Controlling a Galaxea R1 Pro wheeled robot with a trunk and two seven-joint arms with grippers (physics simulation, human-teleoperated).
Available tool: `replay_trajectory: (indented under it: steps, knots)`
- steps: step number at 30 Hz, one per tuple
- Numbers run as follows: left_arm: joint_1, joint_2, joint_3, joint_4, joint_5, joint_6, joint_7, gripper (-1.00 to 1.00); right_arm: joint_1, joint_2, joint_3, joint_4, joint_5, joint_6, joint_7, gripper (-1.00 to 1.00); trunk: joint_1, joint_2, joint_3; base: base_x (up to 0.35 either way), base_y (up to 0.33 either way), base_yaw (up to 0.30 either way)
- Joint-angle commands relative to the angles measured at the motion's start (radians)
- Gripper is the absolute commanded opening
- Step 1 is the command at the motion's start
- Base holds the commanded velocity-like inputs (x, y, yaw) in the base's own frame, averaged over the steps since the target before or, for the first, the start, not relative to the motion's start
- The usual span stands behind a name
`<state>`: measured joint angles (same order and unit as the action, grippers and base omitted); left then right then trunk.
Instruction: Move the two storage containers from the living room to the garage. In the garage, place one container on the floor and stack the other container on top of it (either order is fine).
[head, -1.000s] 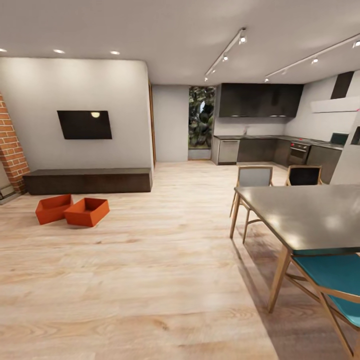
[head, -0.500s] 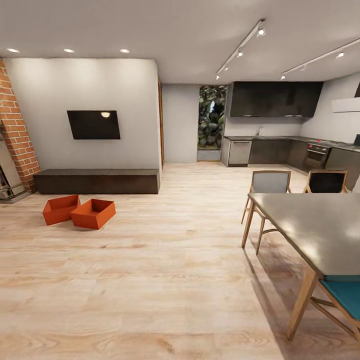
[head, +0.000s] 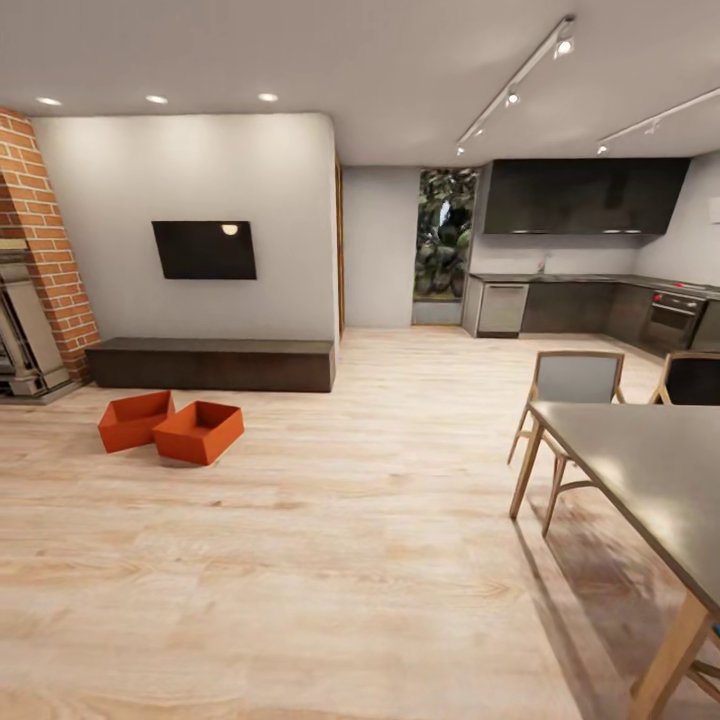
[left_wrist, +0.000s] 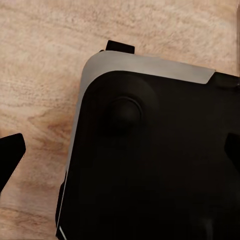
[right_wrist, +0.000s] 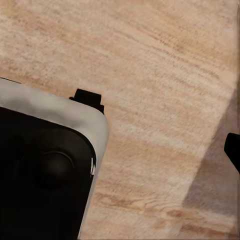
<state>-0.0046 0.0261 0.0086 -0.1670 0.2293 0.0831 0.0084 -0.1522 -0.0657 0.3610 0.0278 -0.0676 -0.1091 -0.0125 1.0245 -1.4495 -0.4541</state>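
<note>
Light wood plank floor (head: 330, 560) of the living room spans the head view, with a black wall TV (head: 205, 250) above a long low dark cabinet (head: 210, 364). Two orange-red storage containers (head: 172, 427) lie on the planks just in front of the cabinet, touching at one corner, both open side up. A brick fireplace column (head: 45, 240) stands beside the cabinet's far end; a dining table (head: 650, 480) and chairs stand well apart from it on the other side.

Left wrist view: the robot's dark base (left_wrist: 150, 160) over the planks; a dark finger tip (left_wrist: 11, 155) at the frame edge. Whether the fingers are apart or together cannot be told.

Right wrist view: base corner (right_wrist: 45, 170) and planks; again the finger state cannot be told.

Risk, as judged: an approach driven too close could nudge the touching bins or clip the cabinet. Bins appear from the head; floor clearance beside the base appears at the wrists.
</note>
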Motion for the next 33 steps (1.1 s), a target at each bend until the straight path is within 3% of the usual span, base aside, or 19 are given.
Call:
replay_trajectory:
  steps: [1, 33]
  knots:
    - [0.0, 0.0, 0.001, -0.002, 0.006, 0.007, 0.001, 1.0, -0.001, 0.0, 0.008, 0.003, -0.007, -0.006, -0.002, 1.0, 0.001, 0.0, -0.001, 0.322, 0.0, 0.001]
    - [0.0, 0.002, 0.001, -0.003, 0.006, 0.004, 0.002, 1.0, -0.001, 0.011, 0.006, 0.004, -0.013, 0.001, 0.01, 1.0, 0.001, 0.0, -0.001, 0.322, 0.0, 0.0]
